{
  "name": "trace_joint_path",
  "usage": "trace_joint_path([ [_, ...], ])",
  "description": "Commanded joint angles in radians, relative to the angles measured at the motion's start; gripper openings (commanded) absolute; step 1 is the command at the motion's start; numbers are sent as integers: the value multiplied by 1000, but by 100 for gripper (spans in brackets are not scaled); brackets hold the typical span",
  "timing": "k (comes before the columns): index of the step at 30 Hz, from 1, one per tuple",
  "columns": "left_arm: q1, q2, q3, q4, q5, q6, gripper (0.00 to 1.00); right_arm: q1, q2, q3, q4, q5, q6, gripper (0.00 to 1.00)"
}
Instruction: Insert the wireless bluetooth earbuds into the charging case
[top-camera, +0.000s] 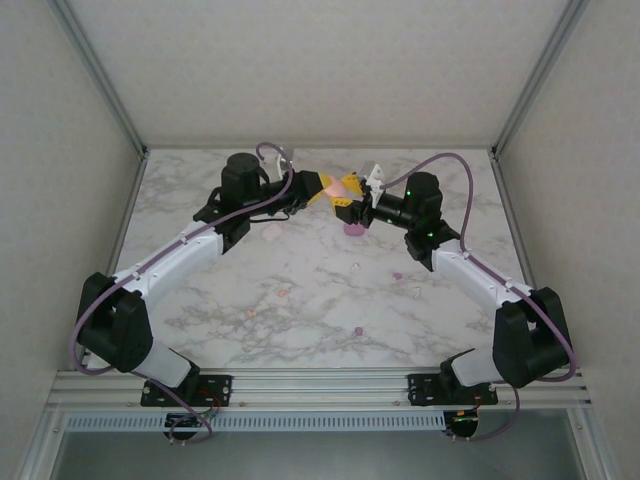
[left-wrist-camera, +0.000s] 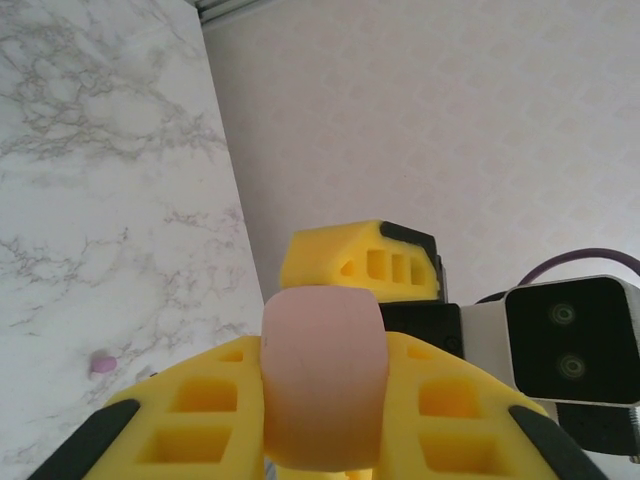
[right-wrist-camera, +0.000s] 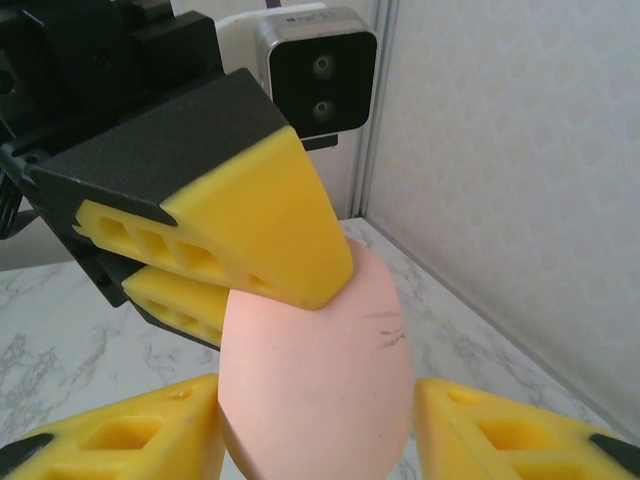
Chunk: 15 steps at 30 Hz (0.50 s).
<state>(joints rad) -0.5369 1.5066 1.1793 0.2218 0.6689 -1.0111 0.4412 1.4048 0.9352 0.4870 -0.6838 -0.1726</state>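
Closest to the lens are the yellow, hollow-ribbed fingers of my left pincer (left-wrist-camera: 322, 400), pressed tight on a salmon-pink case (right-wrist-camera: 320, 340). It is held up off the table (top-camera: 200, 300) at twelve o'clock, well clear of the back wall. My right pincer (right-wrist-camera: 316, 420) comes at it from the opposite side. Its fingers flank the shell closely on both flanks, but I cannot tell whether they bite or only stand beside it.

The case is a smooth, matte, egg-like pebble with no flat face and a faint dark scuff on one side. I make out no seam or lid line. I judge it a hard, light shell that would squirt out of a careless squeeze, so the hold belongs across its broad middle.

The earbuds lie loose on the marble-patterned table, well apart from the case. From the table's centre, a pink bud (top-camera: 283, 293) sits near seven o'clock, a purple bud (top-camera: 358, 331) near five and another purple speck (top-camera: 397, 277) near four. A larger purple lump (top-camera: 352, 229) rests just under the pincers; it looks bigger than a bud, though I cannot be sure what it is.

The buds look tiny, rounded and glossy. I expect them to weigh almost nothing, to skate on the slick top and to roll. I would take each from above, fingertips across its widest part, with a gentle pinch.
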Motion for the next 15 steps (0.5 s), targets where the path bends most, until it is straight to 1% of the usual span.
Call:
trace_joint_path([
  [1,-5,-23,-3,48,40,-12,11,0,4,28,45,4,19,46],
  [4,-5,-22,-7,45,37,-10,13,-1,-2,35,38,3,22,40],
  [6,-5,-22,-6,40,35,-6,16,-1,-8,38,31,5,21,37],
  [7,-5,-23,-5,33,29,0,22,-1,-12,43,16,4,21,35],
  [8,-5,-25,-3,17,20,11,33,-2,-13,50,-5,-1,20,33],
  [11,-3,-40,11,-57,-22,81,59,-10,-14,87,-102,-27,18,30],
  [13,-2,-66,20,-136,-85,167,69,-25,-2,132,-203,-63,32,29],
  [14,-2,-83,22,-168,-121,226,77,-35,7,158,-257,-104,39,28],
  [15,-2,-100,22,-182,-133,286,85,-44,14,178,-306,-133,41,28],
])
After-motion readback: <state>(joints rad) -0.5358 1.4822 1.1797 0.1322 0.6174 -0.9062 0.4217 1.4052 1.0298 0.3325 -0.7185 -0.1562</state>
